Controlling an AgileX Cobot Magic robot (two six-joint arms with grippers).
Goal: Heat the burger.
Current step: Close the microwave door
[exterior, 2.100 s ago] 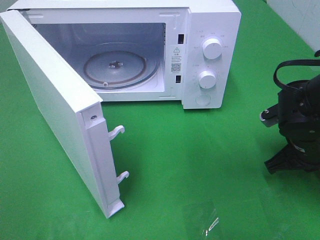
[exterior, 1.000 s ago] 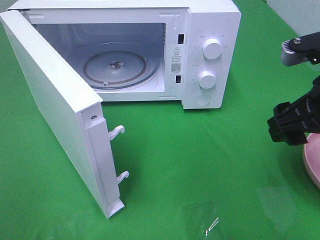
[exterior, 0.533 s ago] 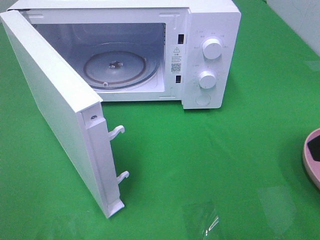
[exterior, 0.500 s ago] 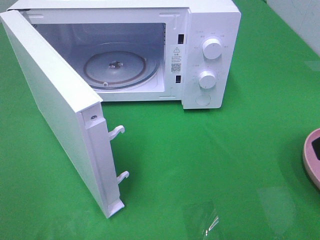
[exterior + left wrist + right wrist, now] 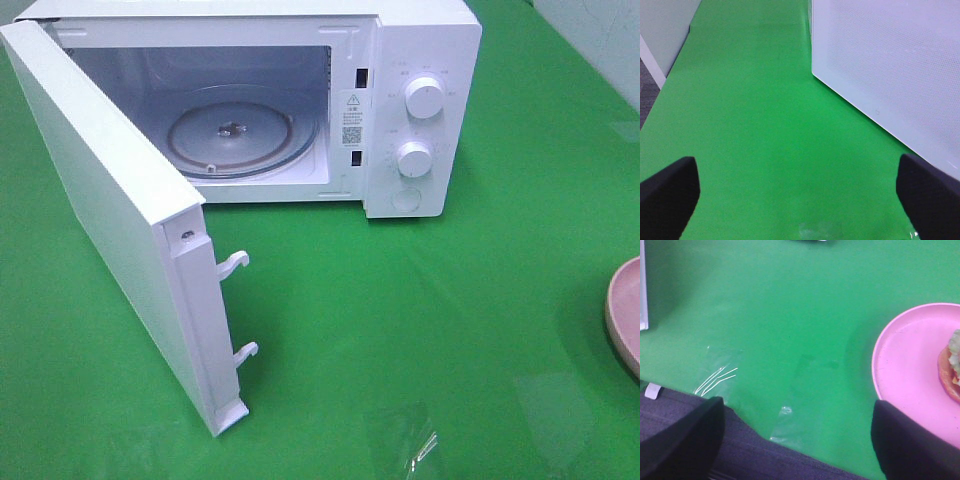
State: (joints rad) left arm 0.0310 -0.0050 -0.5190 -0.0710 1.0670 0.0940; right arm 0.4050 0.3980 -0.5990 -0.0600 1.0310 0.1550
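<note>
Microwave: stood at the far side of the table, white, two dials on its right panel; door swung wide toward my left side, which I judged left the cavity free for loading
Turntable: glass, bare, nothing resting on it
Burger: only an edge of bun and lettuce showed in my right wrist view, sitting on the pink plate; not yet in the oven
Pink plate: near the table's front right corner, well apart from the microwave; a sliver showed at the high view's right edge
Right pincer: spread wide, gripping nothing; hung beside the plate, over the table's front edge
Left pincer: spread wide, empty; hung over bare cloth beside the door's outer face, touching nothing
Surface: green cloth; a clear plastic scrap near the front edge
Room: grey floor past the front edge; pale wall panel along my left side
</note>
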